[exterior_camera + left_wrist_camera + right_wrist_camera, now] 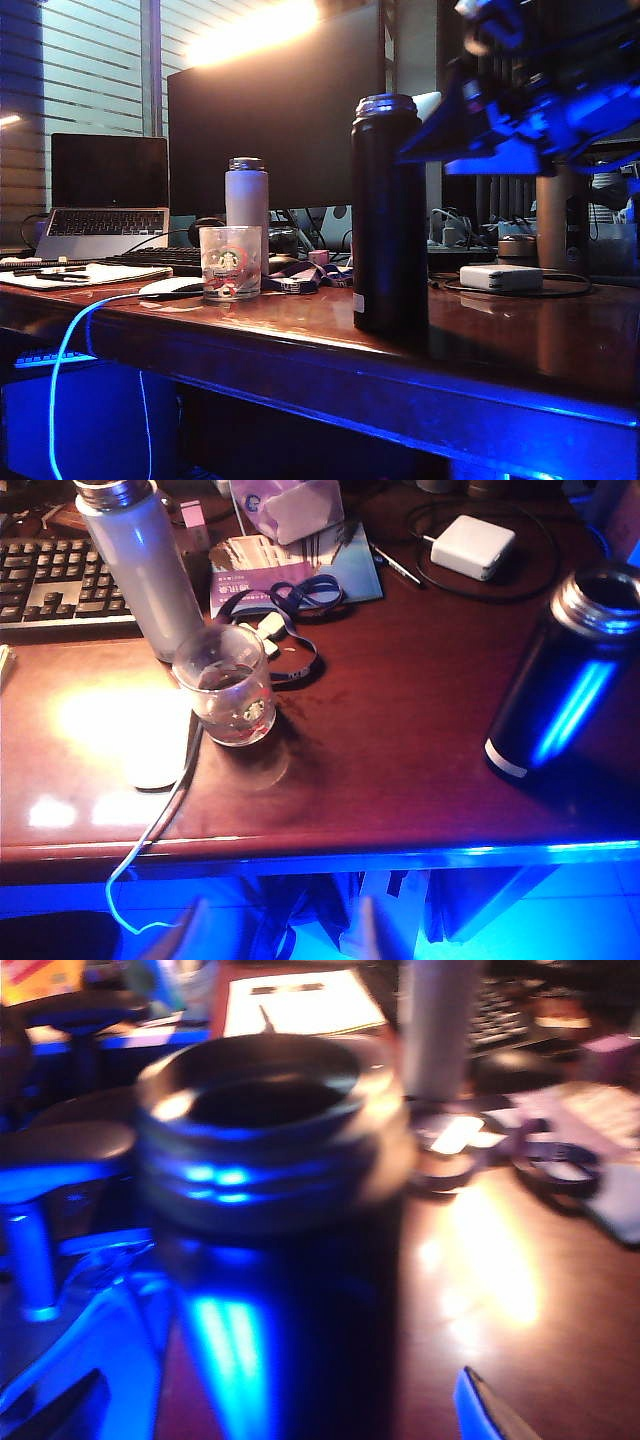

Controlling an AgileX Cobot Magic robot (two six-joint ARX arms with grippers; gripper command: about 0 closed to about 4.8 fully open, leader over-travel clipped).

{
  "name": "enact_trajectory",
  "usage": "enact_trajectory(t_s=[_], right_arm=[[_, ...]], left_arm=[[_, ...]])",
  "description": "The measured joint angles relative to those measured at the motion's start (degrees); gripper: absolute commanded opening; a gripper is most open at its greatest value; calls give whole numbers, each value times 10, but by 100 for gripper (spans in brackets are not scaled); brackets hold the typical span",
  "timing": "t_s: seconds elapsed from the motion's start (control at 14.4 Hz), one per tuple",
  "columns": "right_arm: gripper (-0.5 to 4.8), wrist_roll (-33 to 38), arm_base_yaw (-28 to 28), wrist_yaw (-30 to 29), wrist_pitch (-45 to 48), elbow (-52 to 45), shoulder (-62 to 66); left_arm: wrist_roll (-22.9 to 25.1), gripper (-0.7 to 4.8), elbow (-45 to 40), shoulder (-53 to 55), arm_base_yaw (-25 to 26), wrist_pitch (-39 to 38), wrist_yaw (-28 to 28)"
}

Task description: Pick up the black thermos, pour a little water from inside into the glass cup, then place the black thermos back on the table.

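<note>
- Here we see the thermos (388,215) upright on the counter (500,340), near its front edge and well apart from the cup (230,262), which stands to the exterior view's left just in front of a white bottle (247,200).
- We judge the thermos is set clear of the cup so a gripper can close round its body without knocking the glass; its lid is off, the silver rim open, ready to pour.
- The cup (222,685) holds little or nothing that we can make out.
- Our right gripper (280,1400) has its fingers spread but still short of the thermos (270,1260), neither pressed to it as far as the blur lets us tell; in the exterior view that arm hangs above and right of the flask.
- Our left gripper (270,930) is held off the counter's front edge, fingers parted, empty, angled down toward the cup.
</note>
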Motion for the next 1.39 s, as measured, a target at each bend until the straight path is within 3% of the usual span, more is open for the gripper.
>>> enact_trajectory(t_s=[1.39], right_arm=[[479,-1,16,5,230,0,155]], left_arm=[[0,187,0,0,0,-5,0]])
